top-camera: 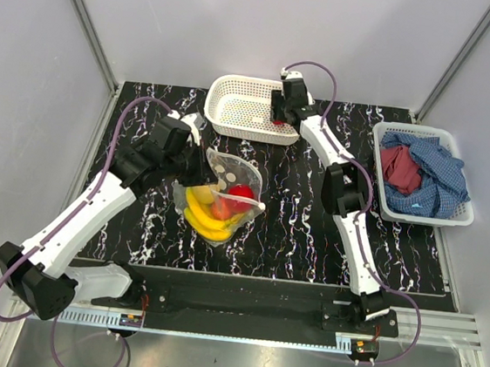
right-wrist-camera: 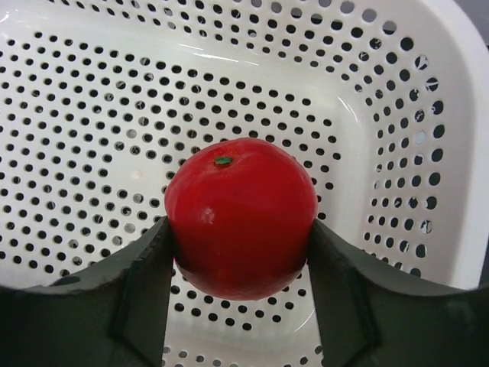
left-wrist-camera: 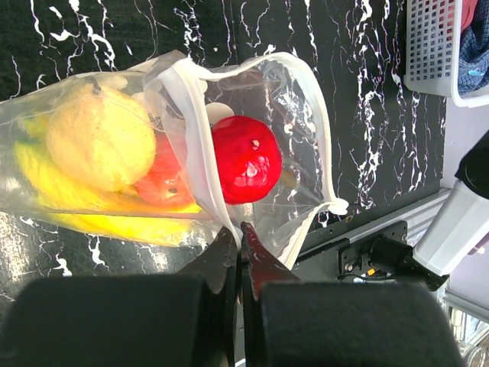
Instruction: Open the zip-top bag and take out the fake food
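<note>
Now, from above: the zip-top bag (top-camera: 221, 200) lies mid-frame, mouth open, fake food (top-camera: 211, 215) inside. Left wrist view: the left gripper (left-wrist-camera: 238, 233), bottom centre, is pinched tight on the bag's rim. Right wrist view: the right gripper (right-wrist-camera: 241, 229) clasps a red fruit (right-wrist-camera: 237, 195) over the white basket (right-wrist-camera: 382, 115).

I'm looking down at a black table (top-camera: 292, 232) with white marbling, which is filling the floor of a grey-walled booth. A white perforated basket (top-camera: 227, 80) is sitting at the back edge, near the middle; through the right wrist camera I'm seeing its hole-dotted walls (right-wrist-camera: 397, 115) up close. A second white basket (top-camera: 438, 220) is sitting at the table's right side, well apart from the first. A blue checked cloth (top-camera: 438, 182) is lying bunched inside it, with a dark red cloth (top-camera: 402, 169) tucked against its left.
</note>
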Available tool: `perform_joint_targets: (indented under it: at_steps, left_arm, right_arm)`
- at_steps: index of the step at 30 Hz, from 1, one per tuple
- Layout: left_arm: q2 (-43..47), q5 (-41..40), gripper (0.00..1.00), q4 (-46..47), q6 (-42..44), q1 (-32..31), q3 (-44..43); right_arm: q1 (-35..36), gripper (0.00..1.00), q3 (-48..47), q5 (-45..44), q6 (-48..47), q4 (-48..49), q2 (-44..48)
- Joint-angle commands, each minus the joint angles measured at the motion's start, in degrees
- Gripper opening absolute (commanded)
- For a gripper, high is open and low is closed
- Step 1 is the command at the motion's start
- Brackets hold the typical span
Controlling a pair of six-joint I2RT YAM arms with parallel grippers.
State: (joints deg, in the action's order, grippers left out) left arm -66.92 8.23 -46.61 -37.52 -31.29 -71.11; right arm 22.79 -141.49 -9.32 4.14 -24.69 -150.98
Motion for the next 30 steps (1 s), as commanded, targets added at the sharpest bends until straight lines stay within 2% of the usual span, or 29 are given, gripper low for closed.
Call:
perform_joint_targets:
  at_steps: [1,3,4,5,8,12,15,20,26,30]
  left_arm:
    - [0.82,1.62,0.00,2.23,-0.01,0.26,-1.40]
    - [1.61,1.09,0.00,2.31,-0.45,0.17,-0.78]
    - [1.70,0.83,0.00,2.57,-0.36,0.17,-0.78]
    - [1.79,0.65,0.00,2.49,-0.36,0.26,-1.31]
    - [2.49,0.21,0.00,2.58,-1.06,0.26,-1.49]
    - [2.75,0.82,0.00,2.75,-2.56,0.26,-1.22]
    - [3.28,1.09,0.00,2.93,-2.47,0.26,-0.44]
    - [4.86,2.05,0.00,3.45,-2.91,0.26,0.88]
    - [6.62,1.62,0.00,3.72,-2.30,0.35,2.56]
    - [6.10,1.88,0.00,4.07,-1.86,0.35,2.56]
  right_arm:
    - [0.33,0.74,-3.79,1.49,-0.89,2.80,-0.81]
    - [0.42,0.83,-5.02,1.76,-0.98,1.75,-0.46]
    - [0.33,0.92,-5.46,2.63,-0.89,1.31,-0.20]
    - [0.33,0.97,-5.81,3.25,-0.11,0.18,0.24]
    - [0.59,1.00,-8.71,4.05,3.14,-6.04,2.35]
    - [1.82,1.00,-8.89,4.23,8.59,-17.91,10.16]
    - [3.75,1.00,-3.90,7.38,12.20,-25.31,18.41]
    - [9.54,0.99,8.85,13.27,12.21,-32.87,33.34]
    - [18.68,0.97,23.00,17.31,12.56,-32.88,47.50]
    - [23.34,0.80,30.29,21.97,14.05,-29.03,52.44]
